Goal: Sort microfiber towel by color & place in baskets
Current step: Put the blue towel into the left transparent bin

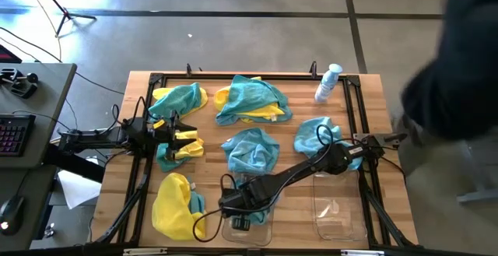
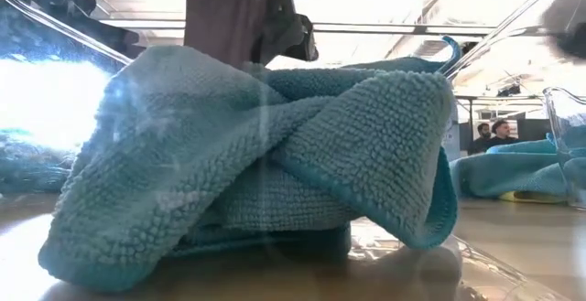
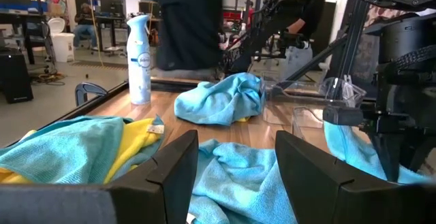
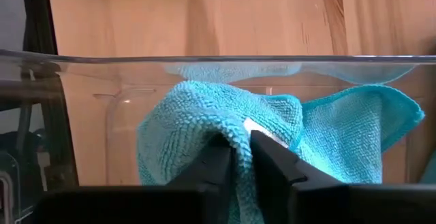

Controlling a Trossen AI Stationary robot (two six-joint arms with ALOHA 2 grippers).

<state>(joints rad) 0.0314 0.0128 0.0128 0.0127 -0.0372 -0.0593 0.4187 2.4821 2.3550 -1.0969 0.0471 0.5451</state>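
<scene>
Your right gripper (image 4: 242,157) is down inside the clear rectangular plastic basket (image 4: 204,60) at the table's near edge, its fingers pinching a fold of the teal-blue microfiber towel (image 4: 204,125) bunched on the basket floor. If you lift before they part fully, the nap may snag and drag the towel out. Your left gripper (image 3: 235,166) waits part open and empty above the loose towels.

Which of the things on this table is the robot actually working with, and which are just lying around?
Part of the job:
teal towel in the right gripper, inside the left basket
right basket
loose teal and yellow towels
left gripper, open, waiting over the towels

Just lying about:
spray bottle
keyboard on the side desk
</scene>
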